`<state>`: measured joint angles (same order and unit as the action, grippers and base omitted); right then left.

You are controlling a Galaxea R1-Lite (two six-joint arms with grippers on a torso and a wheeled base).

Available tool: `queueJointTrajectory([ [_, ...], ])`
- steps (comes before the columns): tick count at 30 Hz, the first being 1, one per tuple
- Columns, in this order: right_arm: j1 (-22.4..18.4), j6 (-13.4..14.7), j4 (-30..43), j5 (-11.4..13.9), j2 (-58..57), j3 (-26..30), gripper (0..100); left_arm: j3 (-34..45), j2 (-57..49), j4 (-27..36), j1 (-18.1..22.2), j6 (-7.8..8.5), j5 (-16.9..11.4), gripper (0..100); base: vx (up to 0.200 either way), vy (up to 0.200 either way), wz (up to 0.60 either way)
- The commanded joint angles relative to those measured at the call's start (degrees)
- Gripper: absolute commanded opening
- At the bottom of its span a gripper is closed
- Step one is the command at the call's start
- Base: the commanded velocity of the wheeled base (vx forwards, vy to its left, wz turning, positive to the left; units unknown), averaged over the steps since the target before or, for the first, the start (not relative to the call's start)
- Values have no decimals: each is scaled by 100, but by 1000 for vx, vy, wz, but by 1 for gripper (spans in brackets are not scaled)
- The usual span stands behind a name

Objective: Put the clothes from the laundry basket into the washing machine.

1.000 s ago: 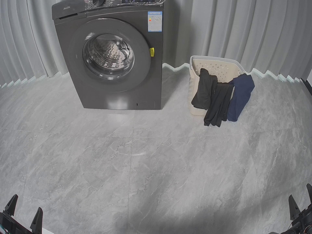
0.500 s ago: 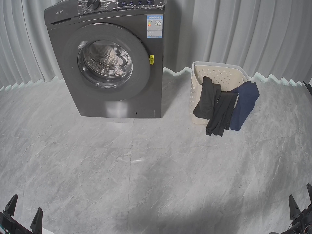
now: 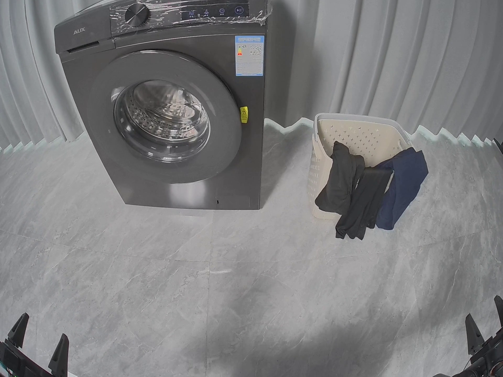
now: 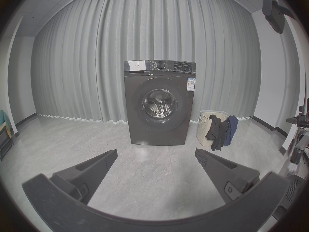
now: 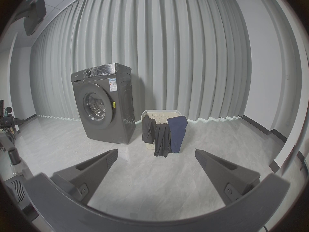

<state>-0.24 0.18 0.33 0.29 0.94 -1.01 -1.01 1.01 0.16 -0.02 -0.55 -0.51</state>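
A dark grey washing machine (image 3: 173, 106) stands on the floor at the back left, its round door closed over the drum. To its right sits a cream laundry basket (image 3: 356, 132) with clothes draped over its front rim: two black garments (image 3: 348, 189) and a navy one (image 3: 401, 187). My left gripper (image 3: 39, 336) is at the bottom left corner of the head view, open and empty. My right gripper (image 3: 487, 323) is at the bottom right corner, also open and empty. Both wrist views show the machine (image 4: 159, 102) (image 5: 103, 102) and basket (image 4: 206, 126) (image 5: 159, 115) well ahead of open fingers.
Grey curtains (image 3: 393, 43) hang behind the machine and basket. A wide stretch of grey tiled floor (image 3: 236, 289) lies between me and them. A wall (image 5: 267, 65) closes the room on the right.
The whole head view has shifted: machine and basket look larger and lower, so the camera has come nearer. Both grippers keep the same place in the picture.
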Motion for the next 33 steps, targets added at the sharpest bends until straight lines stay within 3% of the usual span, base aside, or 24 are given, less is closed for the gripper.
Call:
queueJointTrajectory([
  [1,-2,-1,2,-3,-94,92,100,92,-101,2,2,2,-2,100,200,0,0],
  [17,-2,-1,2,-3,-94,92,100,92,-101,2,2,2,-2,100,13,0,0],
  [33,-2,-1,2,-3,-94,92,100,92,-101,2,2,2,7,100,0,-200,0],
])
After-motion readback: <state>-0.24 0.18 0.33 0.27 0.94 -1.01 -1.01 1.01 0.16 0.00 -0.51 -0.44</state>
